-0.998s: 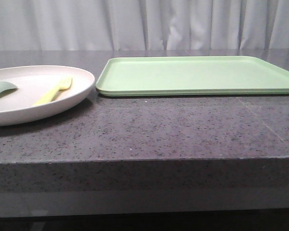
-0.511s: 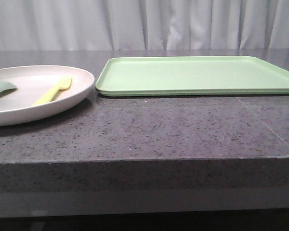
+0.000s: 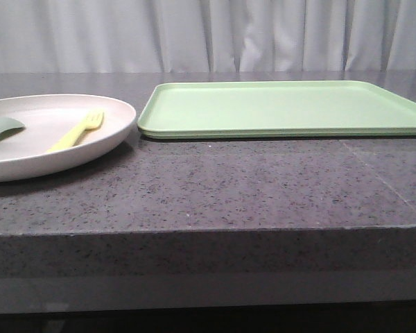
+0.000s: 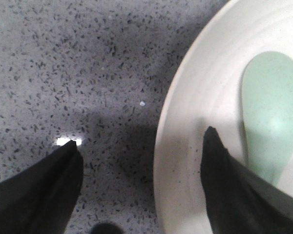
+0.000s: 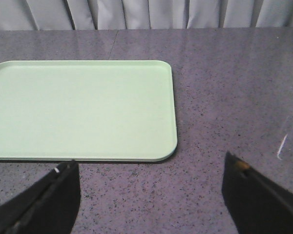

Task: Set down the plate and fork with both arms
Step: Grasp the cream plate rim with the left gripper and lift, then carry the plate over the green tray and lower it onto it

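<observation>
The cream-white plate (image 3: 28, 163) sits at the table's left in the front view, with the pale yellow fork (image 3: 76, 130) lying in it. A grey-green utensil (image 3: 0, 128) also lies in the plate. No arm shows in the front view. In the left wrist view my left gripper (image 4: 141, 151) is open, its jaws straddling the plate's rim (image 4: 185, 146), one finger over the table and one over the plate beside the grey-green utensil (image 4: 273, 117). My right gripper (image 5: 149, 168) is open and empty above bare table, near the light green tray (image 5: 83, 109).
The light green tray (image 3: 284, 107) lies flat at the back centre and right of the dark speckled table (image 3: 229, 187). White curtains hang behind. The table's front edge (image 3: 208, 232) runs across the front view.
</observation>
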{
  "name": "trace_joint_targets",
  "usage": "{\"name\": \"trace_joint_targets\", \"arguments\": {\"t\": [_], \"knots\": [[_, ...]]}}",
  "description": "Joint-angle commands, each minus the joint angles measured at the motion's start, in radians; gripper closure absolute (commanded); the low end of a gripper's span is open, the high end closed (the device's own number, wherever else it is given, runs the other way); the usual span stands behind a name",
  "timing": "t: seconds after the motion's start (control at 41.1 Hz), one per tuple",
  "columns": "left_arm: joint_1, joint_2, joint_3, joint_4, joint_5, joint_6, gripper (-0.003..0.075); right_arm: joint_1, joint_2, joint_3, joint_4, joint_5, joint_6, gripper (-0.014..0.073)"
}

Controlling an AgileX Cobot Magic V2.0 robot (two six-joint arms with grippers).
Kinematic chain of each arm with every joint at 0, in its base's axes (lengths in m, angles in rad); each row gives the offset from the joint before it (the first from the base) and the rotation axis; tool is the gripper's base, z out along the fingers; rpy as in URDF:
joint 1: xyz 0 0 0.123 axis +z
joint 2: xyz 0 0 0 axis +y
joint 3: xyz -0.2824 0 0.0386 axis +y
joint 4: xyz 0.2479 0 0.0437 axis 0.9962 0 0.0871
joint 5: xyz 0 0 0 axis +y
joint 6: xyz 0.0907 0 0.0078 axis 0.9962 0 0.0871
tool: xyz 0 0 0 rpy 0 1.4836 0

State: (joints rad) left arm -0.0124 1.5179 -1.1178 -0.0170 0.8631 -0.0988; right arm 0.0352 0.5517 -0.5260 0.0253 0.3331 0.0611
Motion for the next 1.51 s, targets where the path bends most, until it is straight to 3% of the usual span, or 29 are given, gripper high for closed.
{"name": "trace_joint_targets", "arguments": {"t": [0.0,0.219,0.341,0.608,0.852,1.119,1.217,1.484], "knots": [[-0.009,-0.018,-0.032,-0.019,-0.038,0.001,0.0247,0.001,0.006,-0.038,0.001,-0.081,-0.006,-0.0021],[-0.011,-0.018,-0.032,-0.022,-0.042,0.001,0.0273,0.001,0.006,-0.038,0.001,-0.081,-0.006,-0.0021],[-0.011,-0.018,-0.032,-0.022,-0.042,0.001,0.0394,0.001,0.006,-0.038,0.001,-0.081,-0.006,-0.0021],[-0.011,-0.018,-0.032,-0.022,-0.042,0.001,0.074,0.001,0.006,-0.038,0.001,-0.081,-0.006,-0.0021],[0.024,-0.032,-0.032,-0.081,-0.026,0.045,0.0738,0.001,0.006,-0.038,0.001,-0.077,-0.006,-0.0021],[0.206,-0.069,-0.032,-0.494,-0.004,0.318,0.0738,0.001,0.006,-0.038,0.001,-0.075,-0.006,-0.0021],[0.25,-0.075,-0.032,-0.57,0.007,0.361,0.0738,0.001,0.006,-0.038,0.001,-0.074,-0.006,-0.0021],[0.238,-0.076,-0.097,-0.638,0.027,0.363,0.0738,0.001,0.006,-0.038,0.001,-0.074,-0.006,-0.0021]]}}
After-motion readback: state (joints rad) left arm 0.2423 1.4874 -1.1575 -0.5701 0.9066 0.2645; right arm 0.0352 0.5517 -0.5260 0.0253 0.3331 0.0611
